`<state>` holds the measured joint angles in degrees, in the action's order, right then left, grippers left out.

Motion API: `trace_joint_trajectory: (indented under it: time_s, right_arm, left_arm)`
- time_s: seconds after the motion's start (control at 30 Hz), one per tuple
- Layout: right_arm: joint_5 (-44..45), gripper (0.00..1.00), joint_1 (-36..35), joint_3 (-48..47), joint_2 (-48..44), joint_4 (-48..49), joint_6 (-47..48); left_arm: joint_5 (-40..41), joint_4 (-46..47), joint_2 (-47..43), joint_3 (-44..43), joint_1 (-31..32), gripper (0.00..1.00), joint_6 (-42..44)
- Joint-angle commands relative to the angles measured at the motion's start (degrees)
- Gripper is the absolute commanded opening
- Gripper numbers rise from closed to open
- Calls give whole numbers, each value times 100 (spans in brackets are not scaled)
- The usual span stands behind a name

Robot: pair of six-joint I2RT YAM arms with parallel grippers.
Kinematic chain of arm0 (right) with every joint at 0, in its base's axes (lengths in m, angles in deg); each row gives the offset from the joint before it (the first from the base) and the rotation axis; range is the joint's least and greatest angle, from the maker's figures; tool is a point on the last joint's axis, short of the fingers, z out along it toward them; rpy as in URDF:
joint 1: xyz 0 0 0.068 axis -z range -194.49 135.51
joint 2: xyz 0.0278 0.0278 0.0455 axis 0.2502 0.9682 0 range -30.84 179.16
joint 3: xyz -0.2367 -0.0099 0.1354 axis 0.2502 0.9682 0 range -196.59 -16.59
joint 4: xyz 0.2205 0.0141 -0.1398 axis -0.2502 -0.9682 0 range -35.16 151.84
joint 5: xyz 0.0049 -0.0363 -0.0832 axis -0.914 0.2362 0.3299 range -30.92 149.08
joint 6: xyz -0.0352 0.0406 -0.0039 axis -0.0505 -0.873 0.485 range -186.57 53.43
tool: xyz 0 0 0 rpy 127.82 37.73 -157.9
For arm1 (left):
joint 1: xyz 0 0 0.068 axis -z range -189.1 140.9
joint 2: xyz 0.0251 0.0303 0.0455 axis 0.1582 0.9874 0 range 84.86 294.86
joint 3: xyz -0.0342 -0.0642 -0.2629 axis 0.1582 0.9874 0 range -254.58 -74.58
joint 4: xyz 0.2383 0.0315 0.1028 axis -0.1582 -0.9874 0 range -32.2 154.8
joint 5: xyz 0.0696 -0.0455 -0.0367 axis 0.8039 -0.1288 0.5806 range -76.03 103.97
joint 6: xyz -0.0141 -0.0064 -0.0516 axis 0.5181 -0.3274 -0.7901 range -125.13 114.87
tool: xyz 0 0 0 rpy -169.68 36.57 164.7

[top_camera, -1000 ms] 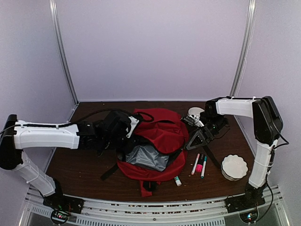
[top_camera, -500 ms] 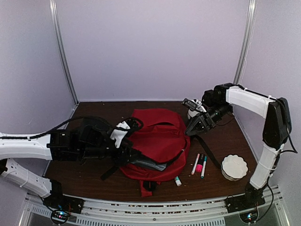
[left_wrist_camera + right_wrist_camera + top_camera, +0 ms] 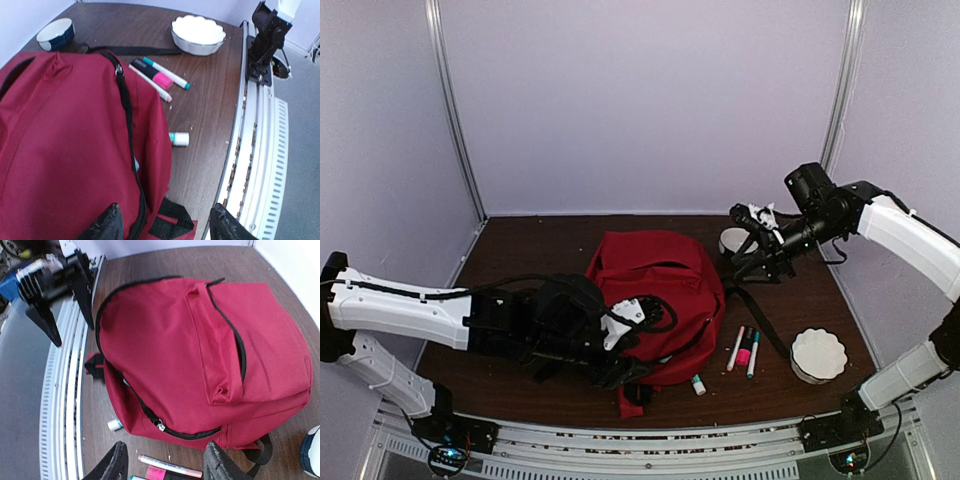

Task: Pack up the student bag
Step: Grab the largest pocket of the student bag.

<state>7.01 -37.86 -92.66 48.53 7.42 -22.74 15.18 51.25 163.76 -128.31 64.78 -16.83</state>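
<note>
The student bag [image 3: 658, 285] lies flat in the middle of the table, red side up, its black zip [image 3: 160, 425] running round the edge. My left gripper [image 3: 618, 368] hovers over the bag's near corner; in the left wrist view its jaws [image 3: 167, 227] stand wide apart above the red fabric [image 3: 65, 150] and a black strap tab, gripping nothing. My right gripper [image 3: 748, 258] hangs in the air off the bag's right side. The right wrist view shows it [image 3: 167, 462] open and empty, looking down on the bag [image 3: 200, 355] and a marker [image 3: 170, 466].
Right of the bag lie three markers [image 3: 745, 350] and a small white and teal tube [image 3: 698, 384]. A white scalloped bowl [image 3: 818, 353] stands near the front right. A small blue and white cup [image 3: 733, 240] sits behind, with a black strap [image 3: 760, 320] trailing across the wood.
The bag's grey-lined mouth no longer shows; the red top has dropped flat. My left gripper let go and moved to the near corner. My right gripper opened and lifted away to the right.
</note>
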Motion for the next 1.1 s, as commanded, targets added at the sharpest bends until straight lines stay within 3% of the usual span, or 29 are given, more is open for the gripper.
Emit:
trace_joint_trajectory:
  time_s: [0.0,0.13,0.2,0.5,0.63,0.73,1.07]
  right_arm:
    - [621,51,-131,453,249,-293,1026]
    - [641,48,-124,675,435,96,739]
    - [584,47,-110,712,491,222,584]
    - [579,46,75,1047,187,587,303]
    - [426,45,275,1027,324,512,301]
    - [292,45,418,975,406,417,323]
    - [100,45,577,914,559,334,343]
  left_arm:
    - [31,1061,348,-427,-14,61,208]
    - [-167,1833,1024,-738,-100,57,389]
    - [-314,1746,1497,-1191,-229,45,315]
    - [-501,1309,2627,-2117,-736,22,-85]
    - [-706,1189,2912,-2272,-871,26,41]
    - [-834,1167,3086,-2345,-868,37,144]
    - [-1039,1086,3401,-2517,-859,41,358]
